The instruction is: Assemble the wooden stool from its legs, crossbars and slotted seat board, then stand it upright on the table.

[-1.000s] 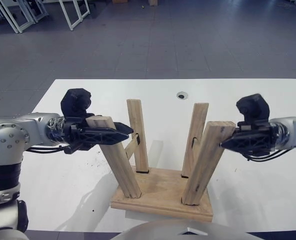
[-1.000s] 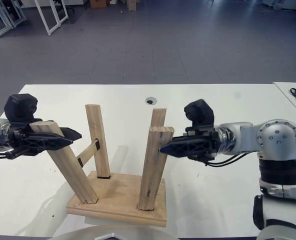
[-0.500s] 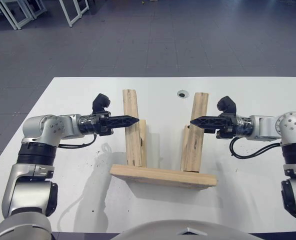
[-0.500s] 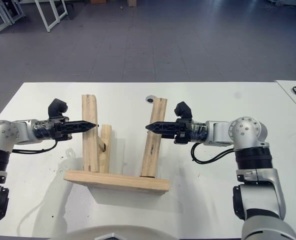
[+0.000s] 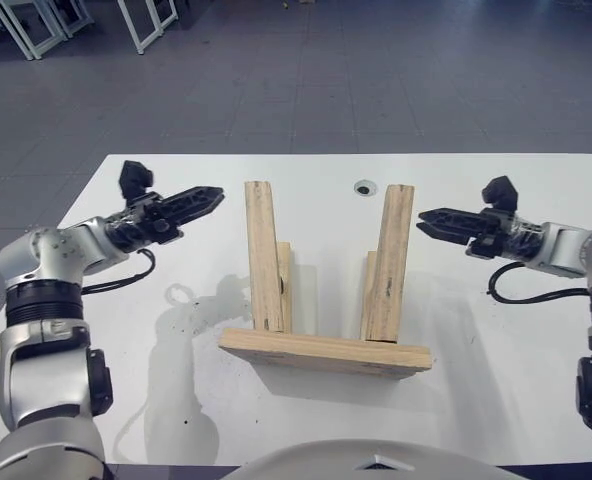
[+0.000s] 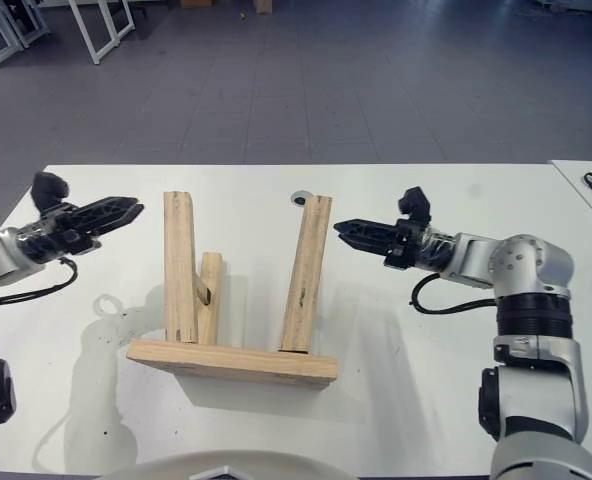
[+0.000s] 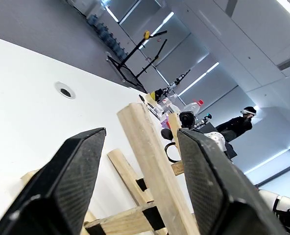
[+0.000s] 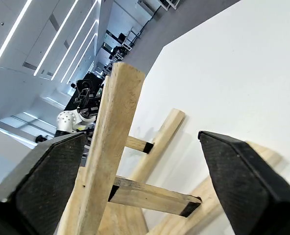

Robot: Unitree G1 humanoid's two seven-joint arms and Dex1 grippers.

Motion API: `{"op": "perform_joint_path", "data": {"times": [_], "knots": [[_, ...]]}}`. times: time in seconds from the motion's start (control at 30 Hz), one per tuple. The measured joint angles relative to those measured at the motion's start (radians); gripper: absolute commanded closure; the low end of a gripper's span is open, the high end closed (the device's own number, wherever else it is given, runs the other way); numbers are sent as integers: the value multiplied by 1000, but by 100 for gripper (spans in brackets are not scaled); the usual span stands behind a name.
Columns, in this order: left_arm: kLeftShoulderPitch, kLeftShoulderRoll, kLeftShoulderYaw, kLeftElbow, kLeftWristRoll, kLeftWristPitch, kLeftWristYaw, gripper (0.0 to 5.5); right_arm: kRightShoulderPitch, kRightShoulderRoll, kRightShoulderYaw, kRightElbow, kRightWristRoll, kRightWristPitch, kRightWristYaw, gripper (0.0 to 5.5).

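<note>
1. We judge the stool to be stiff and fairly solid. It is bare, pale wood throughout, so it should not bend or crush under a firm grip, and the unfinished surface should give the pads some bite.
2. The weak points are probably the joints. The legs sit in slots in the seat board, and a pull on one leg alone could work it loose. We would share the load between both sides.
3. The best hold looks like the two upper legs, the left leg and the right leg, one for each tool. They are square-sided and stand free, with room around them.
4. The stool lies on its side near the middle of the table, with the seat board standing on its edge and the legs pointing to the back of the table. The legs lean slightly outward toward their free ends. Thin crossbars with dark ends tie the legs together partway along.
5. The left tool hovers beside the left leg without touching it, its fingers spread apart and empty.
6. The right tool hangs just off the right leg, likewise spread wide and holding nothing.
7. The stool looks assembled, so turning it over onto its feet seems to be what is left.
</note>
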Motion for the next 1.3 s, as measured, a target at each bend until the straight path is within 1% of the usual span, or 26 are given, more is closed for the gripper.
{"op": "perform_joint_path", "data": {"times": [0.1, 0.2, 0.27, 0.33, 0.37, 0.47, 0.57, 0.73, 0.83, 0.9, 0.93, 1.03, 1.17, 1.2, 1.3], "knots": [[239, 43, 67, -261, 55, -86, 22, 280, 216, -122, 38, -234, -148, -180, 45, 131], [586, 71, 111, -472, 182, -291, -56, 280, 500, -256, 105, -410, -350, -415, 116, 131], [825, 118, 90, -591, 359, -479, -80, 280, 659, -339, 151, -528, -486, -579, 160, 131], [947, 153, 58, -681, 467, -593, -87, 280, 726, -375, 175, -610, -556, -658, 180, 131], [968, 155, 48, -710, 487, -627, -90, 280, 735, -378, 185, -628, -571, -675, 182, 131], [969, 155, 9, -761, 532, -707, -81, 280, 739, -374, 205, -660, -595, -691, 181, 131], [919, 114, -40, -813, 545, -713, -22, 280, 716, -321, 252, -715, -594, -654, 158, 131], [861, 108, -105, -878, 525, -701, -14, 280, 677, -264, 287, -796, -573, -581, 129, 131], [820, 102, -148, -888, 520, -674, -4, 280, 628, -211, 321, -823, -563, -555, 101, 180], [802, 90, -166, -895, 504, -658, 1, 305, 603, -177, 332, -823, -565, -543, 74, 206], [798, 86, -174, -897, 501, -649, 2, 329, 596, -168, 336, -823, -565, -542, 66, 233], [788, 83, -182, -910, 466, -605, 3, 365, 574, -139, 344, -821, -565, -535, 45, 277], [777, 86, -184, -913, 455, -573, 2, 385, 543, -115, 330, -797, -550, -486, 10, 357], [770, 85, -185, -911, 451, -561, 2, 385, 536, -104, 320, -793, -539, -472, 3, 367], [748, 75, -181, -905, 435, -541, 5, 385, 518, -105, 294, -793, -494, -408, 10, 370]]}}
